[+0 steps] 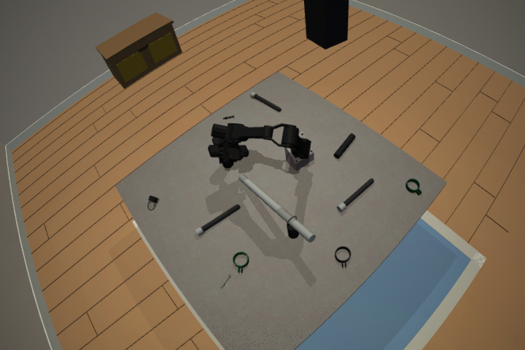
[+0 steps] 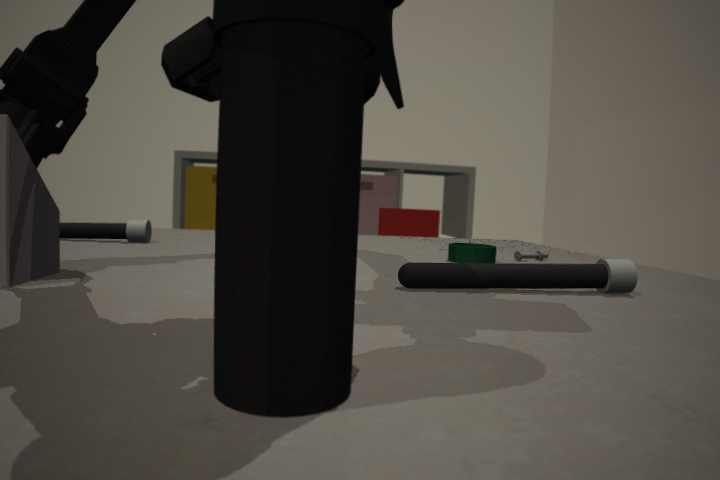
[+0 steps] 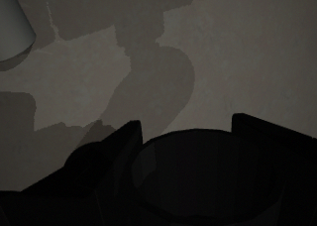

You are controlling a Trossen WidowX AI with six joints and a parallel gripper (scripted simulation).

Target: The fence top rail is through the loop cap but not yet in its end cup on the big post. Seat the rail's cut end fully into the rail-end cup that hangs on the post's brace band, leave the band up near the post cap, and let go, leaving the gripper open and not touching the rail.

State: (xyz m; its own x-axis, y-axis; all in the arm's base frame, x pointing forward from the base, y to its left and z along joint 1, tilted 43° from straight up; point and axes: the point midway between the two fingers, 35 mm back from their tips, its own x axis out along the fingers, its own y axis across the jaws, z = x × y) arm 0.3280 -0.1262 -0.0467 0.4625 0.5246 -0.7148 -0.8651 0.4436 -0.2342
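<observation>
Top shows a grey mat (image 1: 180,165) on plank flooring (image 1: 395,61); gripper (image 1: 227,158) (image 3: 186,127) clasps a black cup (image 3: 208,173).

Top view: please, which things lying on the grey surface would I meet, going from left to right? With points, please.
Black clip with wire loop (image 1: 153,199), black rod with pale cap (image 1: 219,219), pale long rail (image 1: 267,200), flat-lying grey-capped rod (image 1: 355,195), green ring at the far right (image 1: 407,181).

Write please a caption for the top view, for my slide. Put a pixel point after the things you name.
Robot arm (image 1: 252,132) above a grey table (image 1: 271,326), beside a pale fence rail (image 1: 267,200).
</observation>
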